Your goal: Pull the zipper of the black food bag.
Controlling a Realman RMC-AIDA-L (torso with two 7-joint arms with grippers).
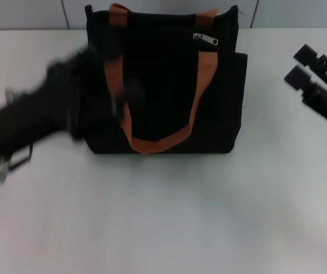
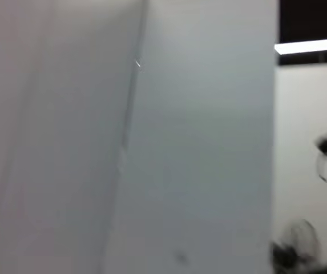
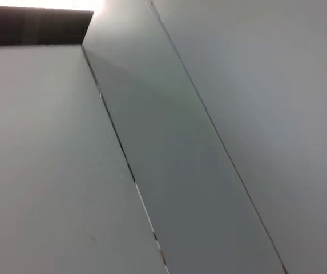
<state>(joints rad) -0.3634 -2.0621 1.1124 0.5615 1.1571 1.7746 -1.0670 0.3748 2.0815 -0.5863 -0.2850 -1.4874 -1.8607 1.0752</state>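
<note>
The black food bag (image 1: 163, 91) stands upright on the white table at the far middle, with orange-brown strap handles (image 1: 197, 108) hanging down its front. The silver zipper (image 1: 206, 39) sits on the zip line near the bag's upper right. My left gripper (image 1: 107, 68) is blurred and lies over the bag's upper left part, beside the left strap. My right gripper (image 1: 300, 64) is open and empty, moving in the air apart from the bag on its right. Neither wrist view shows the bag or any fingers.
The white table (image 1: 169, 217) spreads in front of the bag. A grey panelled wall (image 1: 152, 11) rises behind it. The wrist views show mostly wall panels (image 2: 152, 142) (image 3: 209, 142).
</note>
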